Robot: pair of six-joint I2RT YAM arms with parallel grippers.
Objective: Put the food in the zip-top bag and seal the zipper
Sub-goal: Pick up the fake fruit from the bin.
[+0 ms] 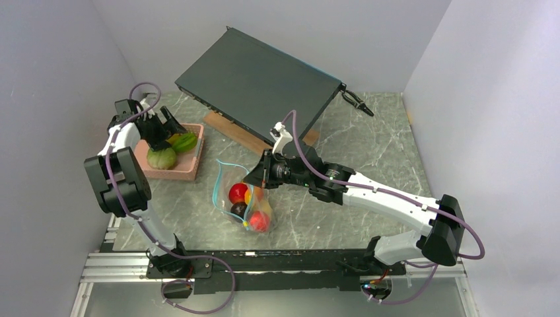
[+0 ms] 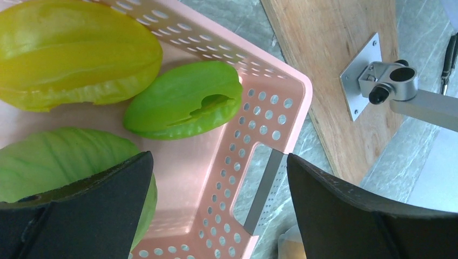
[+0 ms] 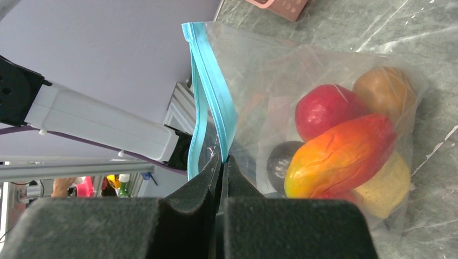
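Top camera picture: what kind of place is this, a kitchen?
Likely a robot test booth: plain walls box in a stone-look table, robot arms are bolted to its edge, and the fruit looks plastic.

left fingers point(image 2: 81, 208) wide apart | right arm point(image 1: 389, 197) outstretched, right fingers point(image 3: 186, 218) pinched together

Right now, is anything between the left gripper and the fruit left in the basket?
Nothing visible. The left gripper hangs open above the pink basket, with the small green fruit, the yellow fruit and the ribbed green one bare below it. The basket's wall sits under the gap between its fingers.
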